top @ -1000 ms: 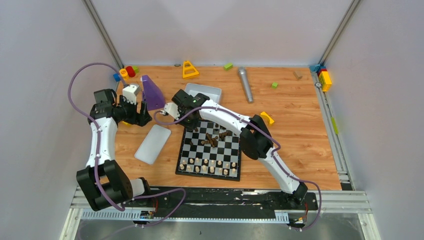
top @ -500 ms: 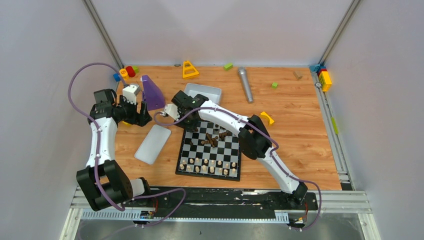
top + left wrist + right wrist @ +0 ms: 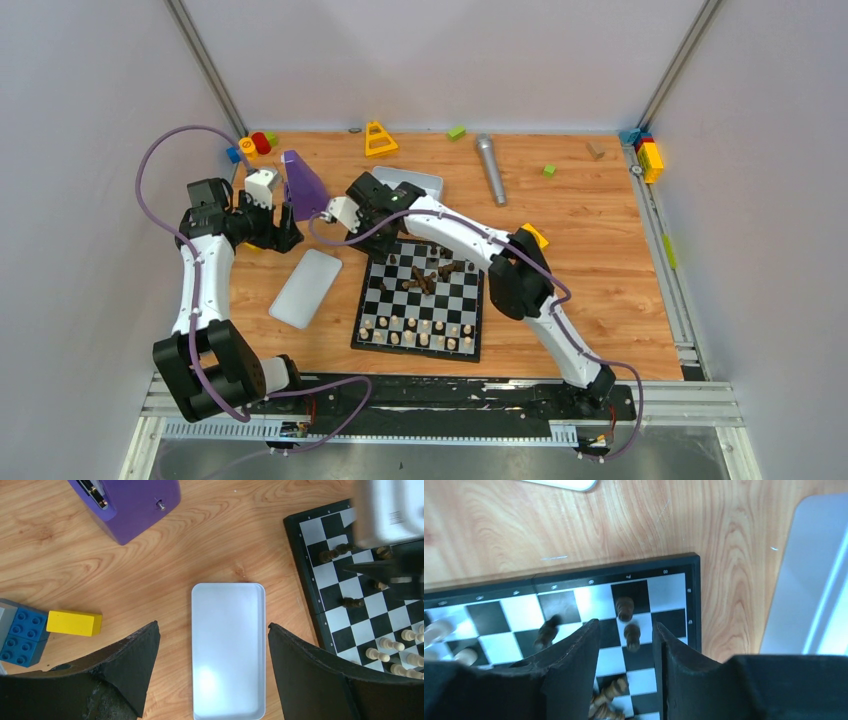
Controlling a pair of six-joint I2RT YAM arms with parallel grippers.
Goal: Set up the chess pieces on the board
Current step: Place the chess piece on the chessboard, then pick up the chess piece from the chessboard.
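Progress is partial: pale pieces (image 3: 415, 330) stand in rows on the board (image 3: 462, 305). Most dark pieces (image 3: 428, 278) lie heaped behind the right end effector (image 3: 625, 625), whose fingers are apart and empty, and two stand just past its tips. The left end effector (image 3: 213, 627) is spread wide.

r end effector (image 3: 625, 629) opened, released dark piece (image 3: 631, 637)

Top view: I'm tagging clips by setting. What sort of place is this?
Probably a lab robot cell: white panels on aluminium rails enclose a wooden table, the left arm and right arm are bolted at its edge, with toy blocks scattered about.
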